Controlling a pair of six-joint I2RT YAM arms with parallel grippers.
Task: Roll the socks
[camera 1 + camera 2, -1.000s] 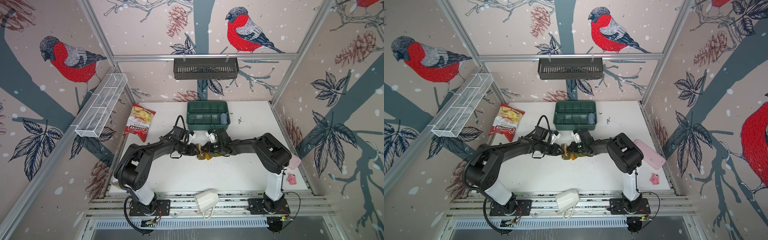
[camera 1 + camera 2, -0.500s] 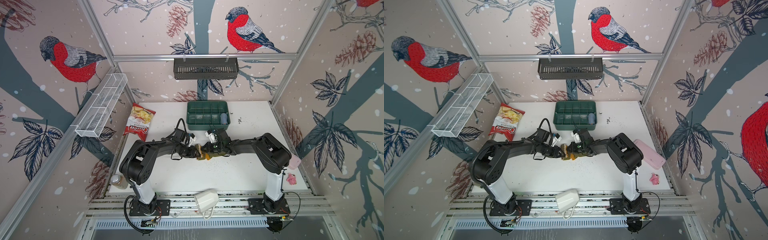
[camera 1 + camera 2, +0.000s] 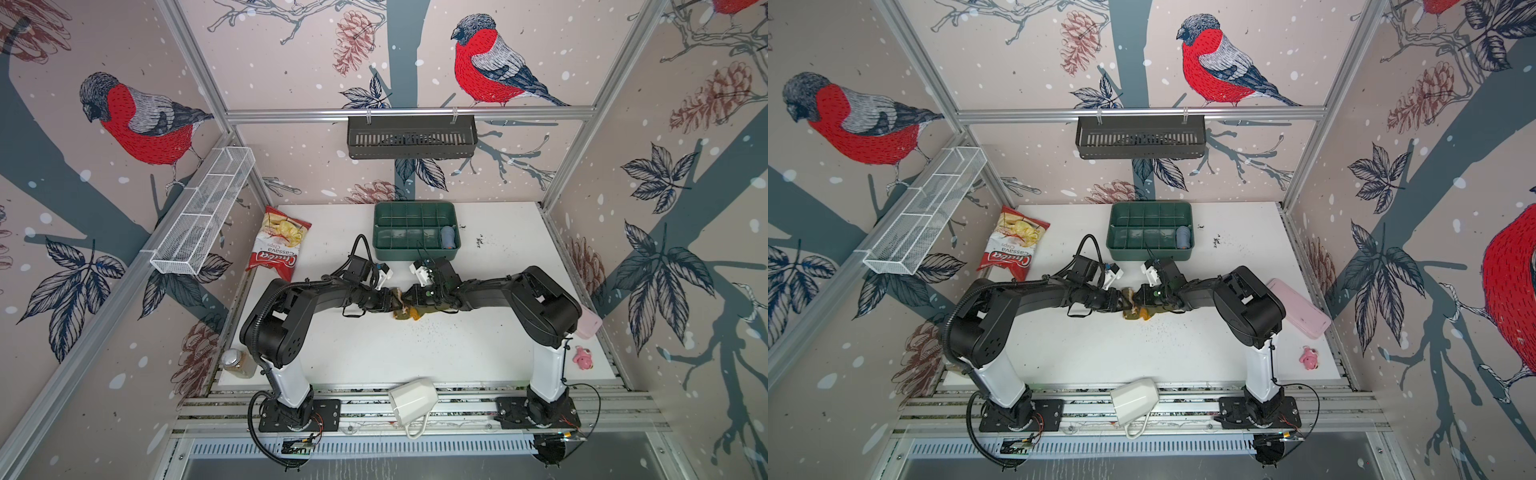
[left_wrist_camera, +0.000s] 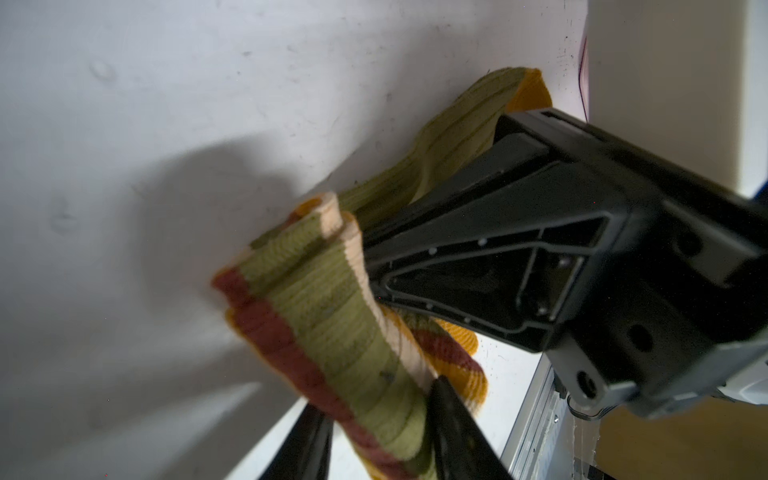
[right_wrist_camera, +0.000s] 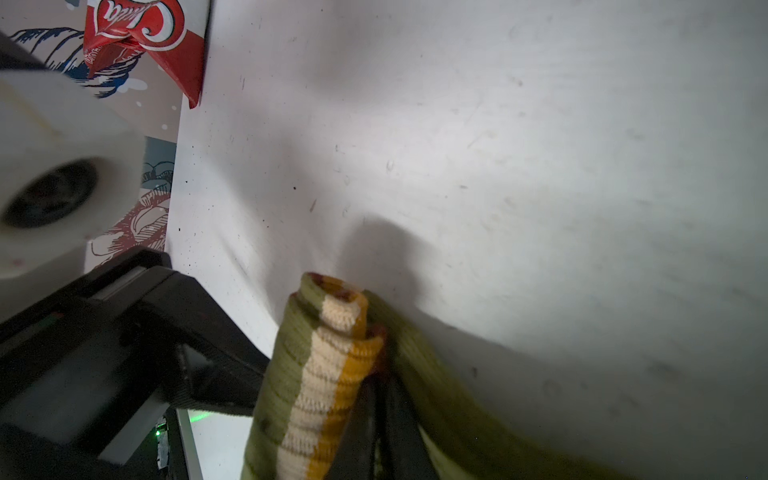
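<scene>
Olive socks point(image 3: 405, 314), apparently lengthwise left-right, cuffs leftward

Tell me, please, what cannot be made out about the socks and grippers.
- Both top views: the left gripper and right gripper cover most of the socks; how far rolled is hidden.
- Left wrist view: the left gripper's fingers run off the edge.
- Right wrist view: the right gripper is dark; whether it pinches fabric is unclear.
</scene>
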